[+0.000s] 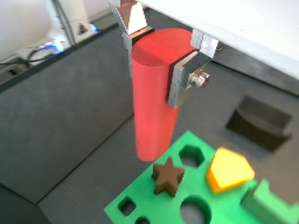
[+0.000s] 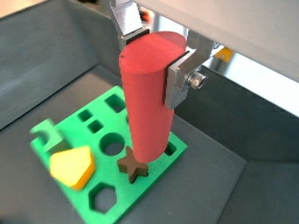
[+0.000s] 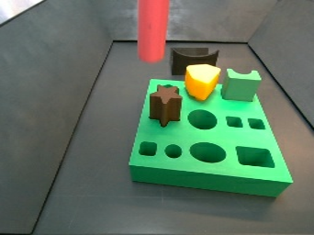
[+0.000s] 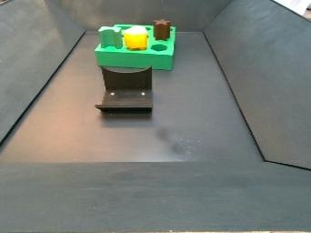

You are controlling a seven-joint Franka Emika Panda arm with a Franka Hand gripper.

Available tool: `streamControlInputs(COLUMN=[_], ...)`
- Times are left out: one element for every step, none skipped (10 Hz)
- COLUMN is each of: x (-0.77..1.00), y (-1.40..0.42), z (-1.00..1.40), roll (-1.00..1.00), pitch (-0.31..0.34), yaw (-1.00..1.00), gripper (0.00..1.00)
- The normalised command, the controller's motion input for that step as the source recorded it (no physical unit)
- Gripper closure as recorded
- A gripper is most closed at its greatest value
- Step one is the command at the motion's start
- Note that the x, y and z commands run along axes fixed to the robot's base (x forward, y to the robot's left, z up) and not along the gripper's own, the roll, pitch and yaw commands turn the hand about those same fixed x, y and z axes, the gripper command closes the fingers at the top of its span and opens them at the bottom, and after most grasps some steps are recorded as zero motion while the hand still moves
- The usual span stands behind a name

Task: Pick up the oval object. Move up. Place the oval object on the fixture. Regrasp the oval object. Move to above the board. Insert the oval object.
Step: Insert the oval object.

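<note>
Gripper [image 1: 160,52] clamps the smooth salmon-red oval peg [image 1: 156,96] near its upper end, the flat silver finger plates [image 1: 184,74] pressed on opposite sides; the same grip shows in both wrist views [image 2: 158,57]. Peg hangs upright below the fingers, lower end in the air above the large flat bright green board with cut-out holes [image 1: 146,208], not touching it.

A side view shows only the peg's lower part [image 3: 153,29], cut off by the frame edge, hanging above the board; gripper itself out of frame there. That view also shows the dark brown star peg [image 3: 164,102] and yellow wedge [image 3: 203,82] seated in the board, the light green notched block [image 3: 241,85] and the dark fixture block [image 3: 190,59] behind. Another side view shows the L-shaped fixture [image 4: 125,94] on the floor in front of the board [image 4: 134,56], neither peg nor gripper visible.
</note>
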Motion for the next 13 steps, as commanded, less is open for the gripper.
streamControlInputs(x=[0.0, 0.0, 0.0, 0.0, 0.0, 0.0, 0.0, 0.23, 0.19, 0.19, 0.21, 0.21, 0.2], y=[-0.03, -0.03, -0.03, -0.03, -0.03, -0.03, -0.04, -0.13, -0.16, -0.2, -0.2, -0.21, -0.22], z=[-0.31, -0.31, -0.32, -0.31, -0.31, -0.3, -0.18, -0.14, -0.1, -0.07, -0.07, -0.13, -0.11], roll=[-0.06, -0.06, -0.06, -0.06, -0.06, -0.07, -0.1, -0.1, -0.09, -0.07, -0.06, -0.04, -0.04], pitch=[-0.093, -0.094, -0.097, -0.091, -0.091, -0.091, -0.076, 0.0, 0.0, 0.0, 0.0, -0.007, -0.007], yaw=[-1.0, -1.0, -1.0, -1.0, -1.0, -1.0, -0.97, -0.77, -0.79, -0.77, -0.76, -0.75, -0.75], gripper=[1.0, 1.0, 1.0, 1.0, 1.0, 1.0, 1.0, 1.0, 1.0, 1.0, 1.0, 1.0, 1.0])
